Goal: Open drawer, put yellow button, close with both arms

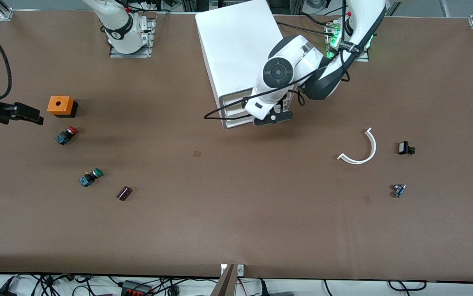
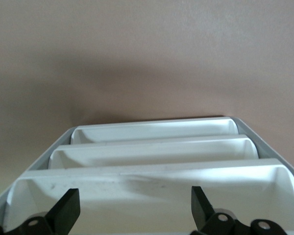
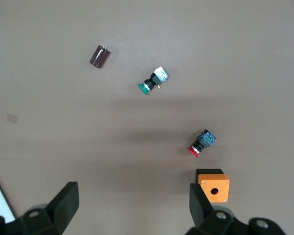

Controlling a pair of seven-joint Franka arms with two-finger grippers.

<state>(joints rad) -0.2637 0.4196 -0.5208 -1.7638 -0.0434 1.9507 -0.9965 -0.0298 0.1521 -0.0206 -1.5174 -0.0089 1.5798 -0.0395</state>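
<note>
Two grippers open, holding nothing. Left gripper (image 1: 273,119) at cabinet (image 1: 236,49) front edge, over top drawer (image 2: 152,193). Right gripper (image 3: 132,205) over table's (image 1: 236,222) end by orange box (image 1: 60,105); wide bare table between.

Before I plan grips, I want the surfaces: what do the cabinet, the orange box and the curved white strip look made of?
Cabinet: likely moulded plastic, smooth white, slight sheen on its drawers.
Orange box: probably plastic, matte orange over black.
Curved white strip: thin plastic, apparently rigid.

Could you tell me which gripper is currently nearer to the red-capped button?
Right. The right gripper hangs open high above the red-capped button's side of the table, at the right arm's end; the left gripper is at the cabinet's drawer fronts.
</note>
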